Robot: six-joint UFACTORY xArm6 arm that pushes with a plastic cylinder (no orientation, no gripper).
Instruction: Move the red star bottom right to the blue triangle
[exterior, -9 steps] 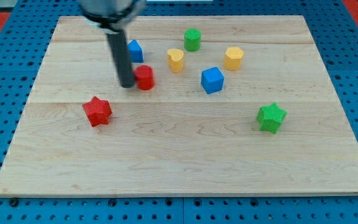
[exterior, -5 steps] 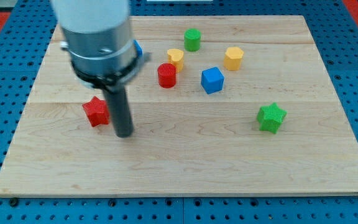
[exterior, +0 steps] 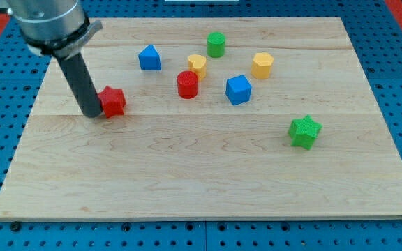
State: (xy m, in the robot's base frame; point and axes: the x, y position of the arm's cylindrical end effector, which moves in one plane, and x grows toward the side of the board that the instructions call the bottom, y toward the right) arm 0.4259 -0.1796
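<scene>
My tip [exterior: 91,113] sits touching the red star [exterior: 112,101] on its view-left side, set to shove it rightward. Tool is a bare rod, nothing to clench. Star is down-left of the blue triangle [exterior: 149,58]; target spot lies beside the red cylinder [exterior: 187,84], tight fit on the desk [exterior: 201,188]

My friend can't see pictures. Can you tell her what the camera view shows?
My tip touches the left side of a red star on a wooden board. A blue triangle sits up and right of it, with other coloured blocks farther right.
</scene>
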